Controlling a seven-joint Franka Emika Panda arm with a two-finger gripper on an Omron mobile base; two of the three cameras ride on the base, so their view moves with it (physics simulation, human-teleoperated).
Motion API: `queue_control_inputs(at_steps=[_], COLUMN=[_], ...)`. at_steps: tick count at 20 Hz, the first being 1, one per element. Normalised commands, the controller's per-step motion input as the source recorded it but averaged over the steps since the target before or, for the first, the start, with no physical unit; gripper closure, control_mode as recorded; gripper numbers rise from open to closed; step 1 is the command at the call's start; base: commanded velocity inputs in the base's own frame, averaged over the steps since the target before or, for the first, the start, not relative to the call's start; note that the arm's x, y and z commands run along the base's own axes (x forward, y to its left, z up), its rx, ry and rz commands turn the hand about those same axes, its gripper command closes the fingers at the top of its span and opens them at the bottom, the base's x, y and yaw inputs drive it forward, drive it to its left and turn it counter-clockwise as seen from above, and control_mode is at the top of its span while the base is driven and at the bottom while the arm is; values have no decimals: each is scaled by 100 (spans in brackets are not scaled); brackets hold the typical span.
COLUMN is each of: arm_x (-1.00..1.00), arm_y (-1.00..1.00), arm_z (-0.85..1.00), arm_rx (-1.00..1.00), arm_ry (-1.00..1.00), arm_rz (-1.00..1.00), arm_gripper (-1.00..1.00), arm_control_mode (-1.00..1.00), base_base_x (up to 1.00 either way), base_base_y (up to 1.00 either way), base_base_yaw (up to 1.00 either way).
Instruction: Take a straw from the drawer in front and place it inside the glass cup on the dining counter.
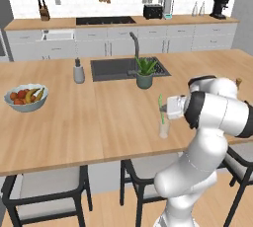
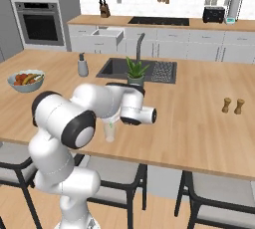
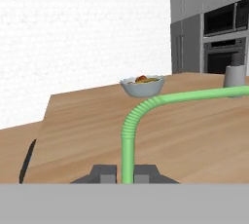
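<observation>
The thin green straw (image 1: 161, 110) stands nearly upright, its lower end inside the small clear glass cup (image 1: 164, 129) and its bent upper part rising well above the rim. The cup sits upright near the near edge of the long light-brown wooden dining counter (image 1: 74, 122), right of the middle. Far behind, a light-grey drawer (image 1: 58, 35) with a white inside stands pulled open.

Bright even rendered light, soft faint shadows, no glare, perhaps slightly soft focus
</observation>
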Motion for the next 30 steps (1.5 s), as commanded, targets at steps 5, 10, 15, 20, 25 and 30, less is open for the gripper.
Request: queue_control_inputs(at_steps=[5, 10, 15, 20, 25, 30], arm_x=[10, -7, -24, -23, -1, 1], arm_y=[0, 0, 0, 0, 1, 2], arm_z=[-14, -11, -4, -4, -14, -13], arm_rx=[0, 0, 0, 0, 0, 0], arm_ry=[0, 0, -3, -2, 0, 0], arm_rz=[0, 0, 0, 0, 0, 0], arm_gripper=[100, 100, 100, 100, -100, -100], arm_control_mode=[-100, -100, -100, -100, -100, -100], base_base_x=[0, 0, 0, 0, 0, 0], base_base_y=[0, 0, 0, 0, 0, 0], base_base_yaw=[0, 0, 0, 0, 0, 0])
